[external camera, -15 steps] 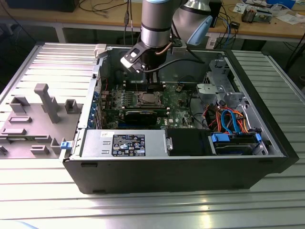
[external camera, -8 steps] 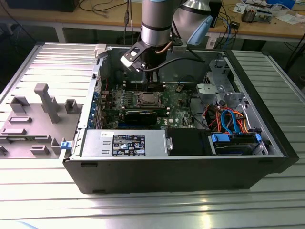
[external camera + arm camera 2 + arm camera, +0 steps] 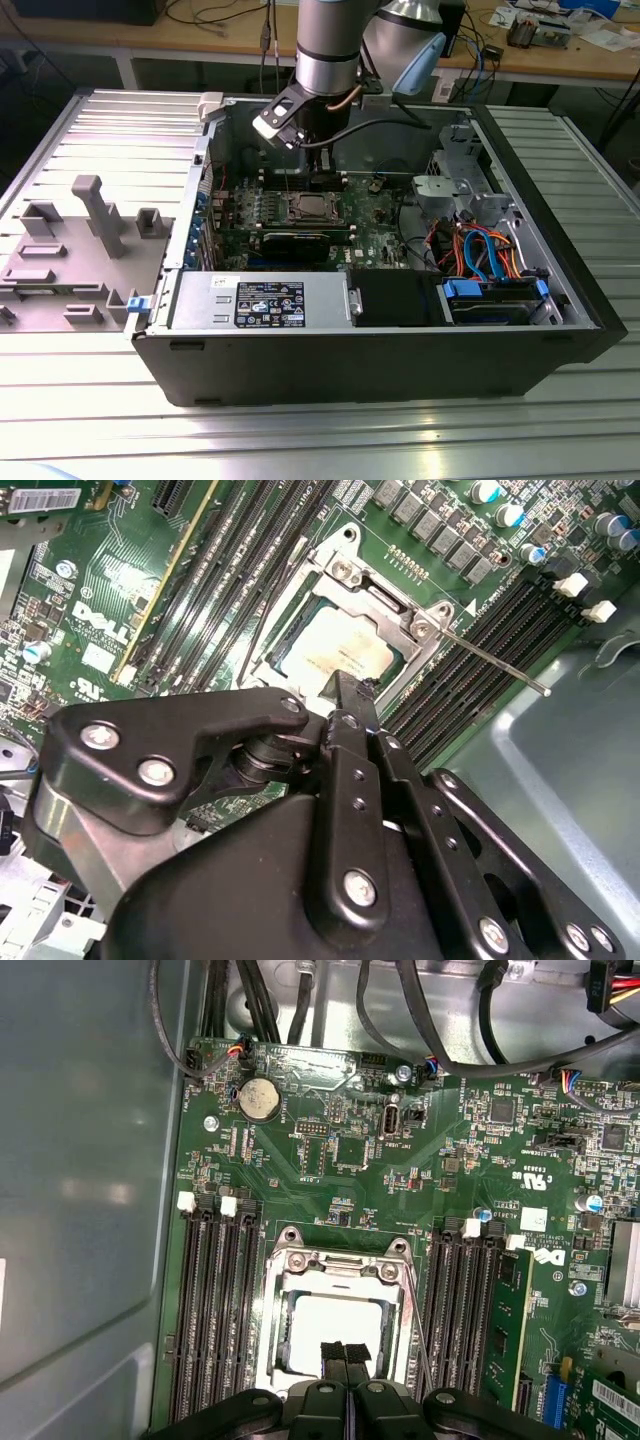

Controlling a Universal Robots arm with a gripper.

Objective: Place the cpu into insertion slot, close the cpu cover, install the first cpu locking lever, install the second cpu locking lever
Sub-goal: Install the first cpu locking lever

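Note:
The cpu (image 3: pixel 335 1322) lies flat in the insertion slot (image 3: pixel 308 208) in the middle of the green motherboard (image 3: pixel 330 1175), its pale metal top showing. The cpu cover (image 3: pixel 340 1260), a silvery frame, lies down around the cpu (image 3: pixel 330 650). My gripper (image 3: pixel 345 1353) is shut with nothing between its fingertips, which hang just over the cpu's edge; they also show in the second wrist view (image 3: pixel 345 685). A thin locking lever (image 3: pixel 492 662) juts out from the socket corner over the memory slots. A second thin lever (image 3: pixel 421 1350) runs along the socket's side.
Long black memory slots (image 3: pixel 215 1310) flank the socket on both sides. Cables (image 3: pixel 440 1030) hang past the board's edge by the grey case wall (image 3: pixel 90 1160). In the exterior view the case holds a power supply (image 3: pixel 260 300) and drive bays (image 3: pixel 490 260); a grey fixture (image 3: pixel 70 250) lies outside.

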